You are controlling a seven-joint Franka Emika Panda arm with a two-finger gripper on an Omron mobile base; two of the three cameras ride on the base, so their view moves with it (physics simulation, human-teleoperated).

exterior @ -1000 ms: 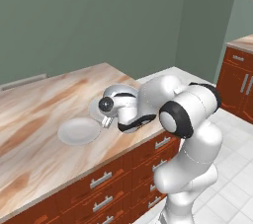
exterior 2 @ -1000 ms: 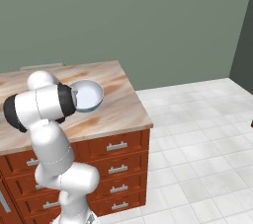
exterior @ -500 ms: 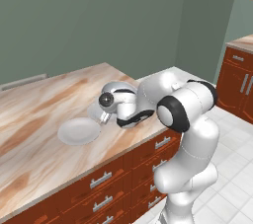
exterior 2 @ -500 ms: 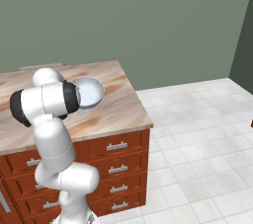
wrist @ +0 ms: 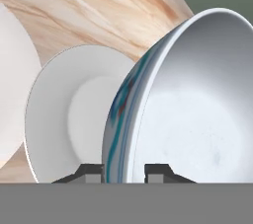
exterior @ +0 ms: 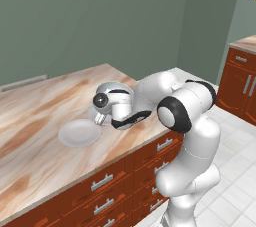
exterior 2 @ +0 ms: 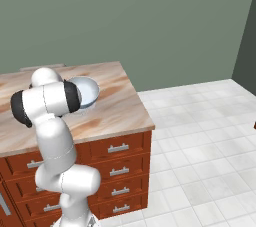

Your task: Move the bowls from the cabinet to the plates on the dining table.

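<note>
- Dining table: long beige marble-look top with brown veins, on a red-brown base with grey-handled drawers. The arm works over its near end.
- Bowl: round, pale grey-blue inside, with a teal-streaked band under the rim on the outside. It hangs tilted on its side, clear of the table top, just beside the plate; in the left base view it shows as a pale dome against the arm.
- Plate: small flat white-grey disc, bare, lying flat near the table's front edge. In the hand view a second pale round shape sits at the far left; what it is cannot be told.
- Gripper: jaws clamped on the bowl's rim, one dark tip on each side of the wall.
- Step in hand, by judgement: set the bowl on the plate. Level the bowl first, centre its foot over the disc, lower until it rests, then release; letting go while tilted risks a roll off the edge.
</note>
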